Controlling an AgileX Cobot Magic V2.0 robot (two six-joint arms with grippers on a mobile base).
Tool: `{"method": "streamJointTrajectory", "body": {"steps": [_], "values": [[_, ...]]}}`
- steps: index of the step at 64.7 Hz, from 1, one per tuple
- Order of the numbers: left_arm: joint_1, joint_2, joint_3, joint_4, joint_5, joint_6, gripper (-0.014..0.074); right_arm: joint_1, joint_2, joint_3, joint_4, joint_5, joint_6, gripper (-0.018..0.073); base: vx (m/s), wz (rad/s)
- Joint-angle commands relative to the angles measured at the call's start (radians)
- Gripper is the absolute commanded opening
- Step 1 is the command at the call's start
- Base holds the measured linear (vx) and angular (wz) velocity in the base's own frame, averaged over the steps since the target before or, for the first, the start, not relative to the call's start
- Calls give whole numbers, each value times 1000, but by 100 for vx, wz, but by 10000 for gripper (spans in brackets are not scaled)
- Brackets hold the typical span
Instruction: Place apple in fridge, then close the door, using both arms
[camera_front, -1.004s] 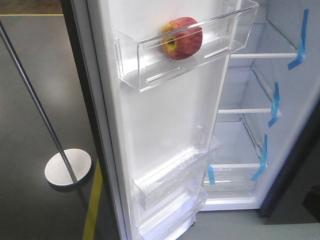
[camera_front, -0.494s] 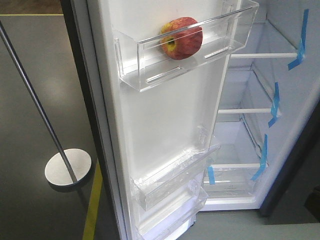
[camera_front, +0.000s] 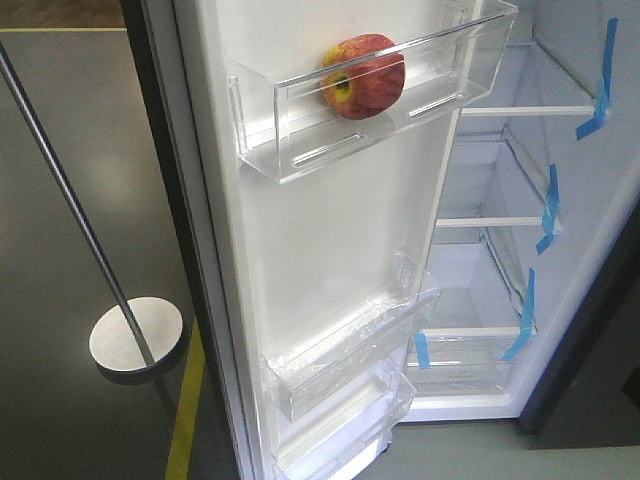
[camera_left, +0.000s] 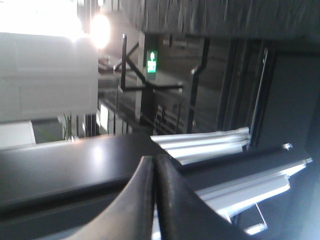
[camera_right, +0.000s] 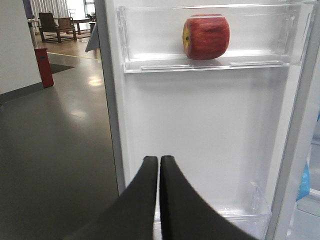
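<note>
Sitting in the top bin (camera_right: 150, 50) of the open door (camera_right: 200, 125), the apple (camera_right: 206, 36) lay above and beyond the right fingers (camera_right: 172, 197), pressed together; left fingers (camera_left: 136, 200) were pressed together too.

Apple (camera_front: 363, 76) in clear upper door bin (camera_front: 300, 142)

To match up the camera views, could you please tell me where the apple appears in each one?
Exterior front-facing: apple upper centre, inside the top clear bin.
Left wrist: not in view.
Right wrist: apple at top, right of centre, inside the same bin.
Shared landmark: that clear bin, seen in the front and right wrist views.
</note>
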Motion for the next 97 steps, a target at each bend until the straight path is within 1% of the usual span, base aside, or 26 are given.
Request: {"method": "streamJointTrajectory", "body": {"steps": [1, 10, 18, 20, 27, 31, 35, 37, 40, 43, 46, 49, 54, 59, 63, 68, 74, 80, 87, 92, 97], "values": [[-3, 77, -99, 9, 49, -8, -6, -2, 13, -21, 33, -61, -8, -4, 0, 0], [-3, 185, -217, 10, 143, 14, -6, -2, 13, -21, 34, -62, -8, -4, 0, 0], [-3, 304, -329, 8, 198, 93, -6, -2, 13, -21, 34, -62, -8, -4, 0, 0], [-3, 331, -361, 3, 208, 121, -6, -2, 13, -21, 34, -62, -8, -4, 0, 0], [-3, 454, -472, 0, 265, 258, -6, -2, 13, -21, 34, -62, -8, -4, 0, 0], [-3, 524, -521, -4, 291, 310, -6, -2, 13, -21, 34, -62, -8, -4, 0, 0], [-3, 596, -578, -37, 329, 378, -6, -2, 13, -21, 34, -62, -8, -4, 0, 0], [-3, 638, -605, -71, 351, 429, -6, -2, 13, -21, 34, -62, -8, -4, 0, 0], [-3, 698, -642, -124, 387, 535, -6, -2, 13, -21, 34, -62, -8, -4, 0, 0], [-3, 757, -677, -212, 429, 632, -6, -2, 13, -21, 34, -64, -8, -4, 0, 0], [-3, 830, -715, -289, 464, 754, -5, -2, 13, -21, 34, -65, -8, -4, 0, 0], [-3, 904, -744, -389, 494, 845, -3, -2, 13, -21, 34, -67, -8, -4, 0, 0], [-3, 1000, -786, -541, 538, 961, 5, -2, 13, -21, 34, -69, -8, -4, 0, 0], [-3, 1100, -831, -701, 571, 1113, 23, -2, 13, -21, 34, -69, -8, -4, 0, 0], [-3, 1152, -855, -788, 581, 1196, 45, -2, 13, -21, 34, -69, -8, -4, 0, 0], [-3, 1207, -895, -787, 581, 1234, 80, -2, 13, -21, 34, -69, -8, -4, 0, 0], [-3, 1281, -940, -787, 577, 1234, 139, -2, 13, -21, 34, -69, -8, -4, 0, 0], [-3, 1361, -992, -787, 609, 1232, 217, -2, 13, -21, 34, -68, -8, -4, 0, 0], [-3, 1448, -1068, -787, 709, 1230, 300, -2, 13, -21, 34, -68, -8, -4, 0, 0], [-3, 1496, -1124, -787, 792, 1230, 331, -2, 13, -21, 35, -68, -8, -4, 0, 0], [-3, 1536, -1171, -787, 870, 1229, 337, -2, 13, -21, 40, -68, -7, -4, 0, 0]]}}
